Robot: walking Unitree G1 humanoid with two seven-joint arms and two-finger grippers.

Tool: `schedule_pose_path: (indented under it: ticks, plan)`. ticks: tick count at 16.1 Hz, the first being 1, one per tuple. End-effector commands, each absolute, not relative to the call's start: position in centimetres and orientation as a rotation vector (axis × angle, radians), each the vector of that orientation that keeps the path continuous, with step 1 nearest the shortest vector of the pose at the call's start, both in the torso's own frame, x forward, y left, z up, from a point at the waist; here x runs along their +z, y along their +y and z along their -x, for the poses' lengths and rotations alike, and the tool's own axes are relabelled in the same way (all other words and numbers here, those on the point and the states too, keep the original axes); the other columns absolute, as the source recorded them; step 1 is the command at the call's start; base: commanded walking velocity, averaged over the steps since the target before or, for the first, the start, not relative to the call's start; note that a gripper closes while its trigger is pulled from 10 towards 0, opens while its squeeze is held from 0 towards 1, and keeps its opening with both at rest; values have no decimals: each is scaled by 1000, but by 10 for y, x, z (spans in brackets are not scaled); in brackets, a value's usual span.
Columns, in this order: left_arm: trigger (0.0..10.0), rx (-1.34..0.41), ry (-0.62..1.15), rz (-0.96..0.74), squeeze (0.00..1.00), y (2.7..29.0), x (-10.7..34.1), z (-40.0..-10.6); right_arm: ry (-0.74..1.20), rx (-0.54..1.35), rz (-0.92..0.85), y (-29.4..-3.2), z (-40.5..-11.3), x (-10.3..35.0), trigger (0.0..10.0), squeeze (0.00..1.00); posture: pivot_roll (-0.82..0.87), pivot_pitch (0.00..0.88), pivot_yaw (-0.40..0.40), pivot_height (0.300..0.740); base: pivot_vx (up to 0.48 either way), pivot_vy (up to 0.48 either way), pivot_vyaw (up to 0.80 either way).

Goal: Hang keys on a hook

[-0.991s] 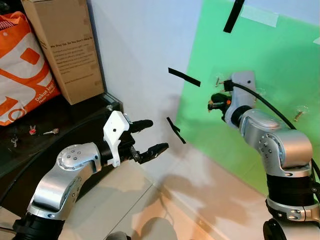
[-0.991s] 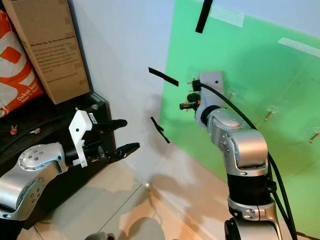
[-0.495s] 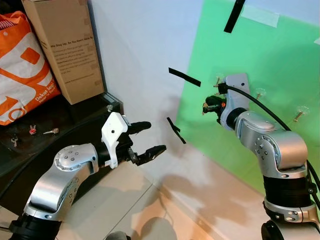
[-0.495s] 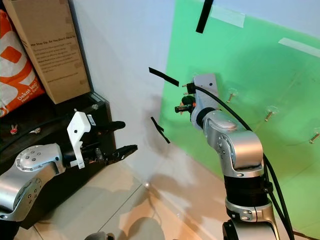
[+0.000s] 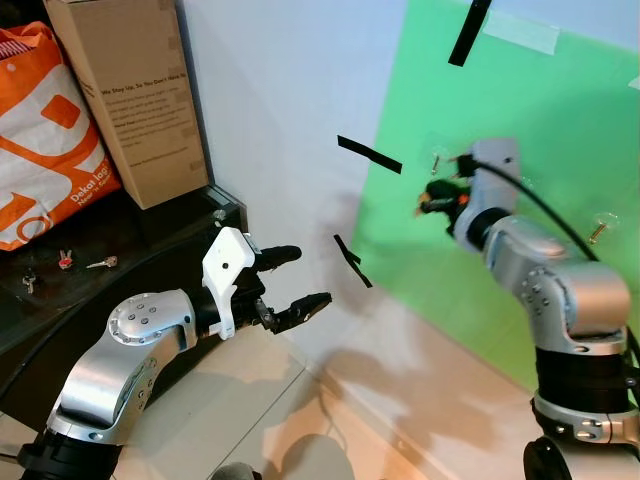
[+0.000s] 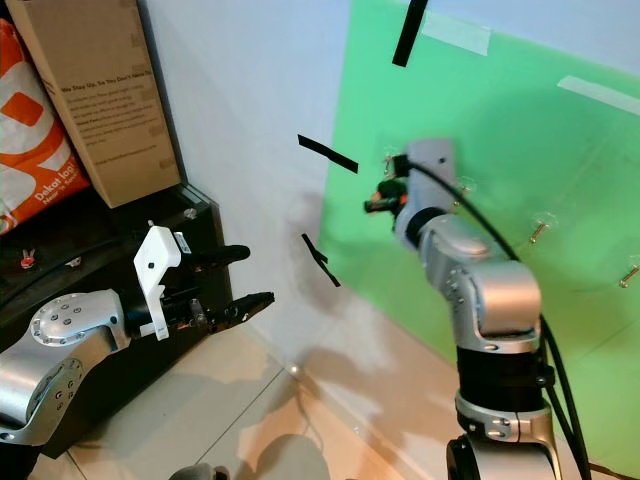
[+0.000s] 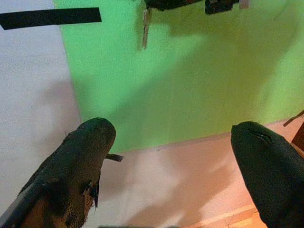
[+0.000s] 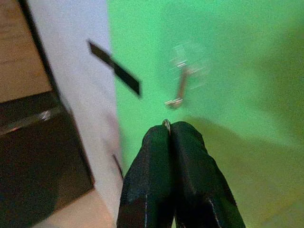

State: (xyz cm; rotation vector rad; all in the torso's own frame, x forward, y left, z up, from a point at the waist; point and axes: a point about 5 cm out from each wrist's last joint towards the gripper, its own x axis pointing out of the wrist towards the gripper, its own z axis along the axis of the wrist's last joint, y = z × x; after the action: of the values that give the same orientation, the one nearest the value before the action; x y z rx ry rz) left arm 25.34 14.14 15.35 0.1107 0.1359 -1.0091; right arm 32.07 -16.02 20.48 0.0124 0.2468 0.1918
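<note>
My right gripper (image 5: 433, 200) is raised against the green sheet (image 5: 520, 110) on the wall and is shut on the keys. A metal key ring (image 8: 166, 124) pokes out between its closed fingertips. From the left wrist view, a key (image 7: 146, 24) hangs down below that gripper. The nearest clear hook (image 5: 436, 159) sits just above the fingertips, slightly apart from the ring, and looks blurred in the right wrist view (image 8: 182, 87). My left gripper (image 5: 306, 276) is held low in front of the white wall, open and empty.
More hooks (image 6: 539, 226) dot the green sheet to the right. Black tape strips (image 5: 368, 154) mark the wall. A black shelf (image 5: 150, 235) at left carries a cardboard box (image 5: 135, 95), an orange bag (image 5: 45, 140) and loose keys (image 5: 64, 260). Tiled floor lies below.
The right gripper swung left, then back right and slightly up, ending closer under the hook with the keys still held. The left gripper sank a little.
</note>
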Motion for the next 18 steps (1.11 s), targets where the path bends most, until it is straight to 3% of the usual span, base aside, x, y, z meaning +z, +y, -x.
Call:
schedule_pose_path:
  ticks: [1,9,18]
  plan:
    - [10000,-1016,122,-121,0,139,157,-255,202,161,-13,-167,-324,216,10000,0,14,0,-61,740,0,0,0]
    - [10000,-1011,119,-117,0,138,157,-255,208,213,-38,-155,-327,216,10000,0,19,0,-65,740,0,0,0]
    - [10000,-1018,118,-119,0,137,158,-257,217,99,-53,-169,-333,212,10000,0,13,0,-57,740,0,0,0]
